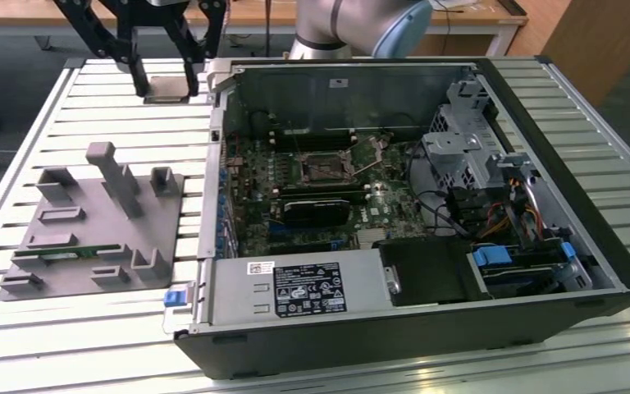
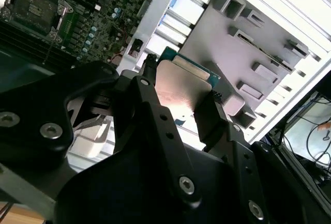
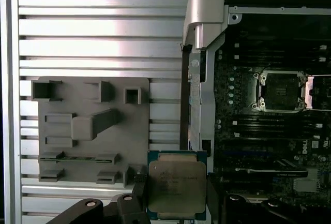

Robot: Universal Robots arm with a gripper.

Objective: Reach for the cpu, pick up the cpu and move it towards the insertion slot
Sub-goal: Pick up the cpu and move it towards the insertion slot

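The cpu [image 1: 170, 87], a flat silvery square with a green rim, hangs above the slatted table at the exterior view's far left, just outside the open computer case. My gripper [image 1: 168, 82] is shut on it, one black finger on each side edge. In both wrist views the cpu [image 3: 177, 182] [image 2: 182, 81] sits between the fingers [image 3: 138, 192] [image 2: 146, 74]. The insertion slot [image 1: 324, 168], a dark square socket in a silvery bracket, lies on the motherboard inside the case. Both wrist views show the slot [image 3: 282, 90] [image 2: 32, 6], well away from the chip.
A grey fixture plate [image 1: 96, 217] with raised blocks lies on the table [image 1: 577, 90] beside the case; a green memory stick [image 1: 69, 255] rests in it. The case's metal wall [image 1: 219, 107] stands between gripper and motherboard. A power supply [image 1: 293, 287] and drive cage [image 1: 463, 148] crowd the interior.
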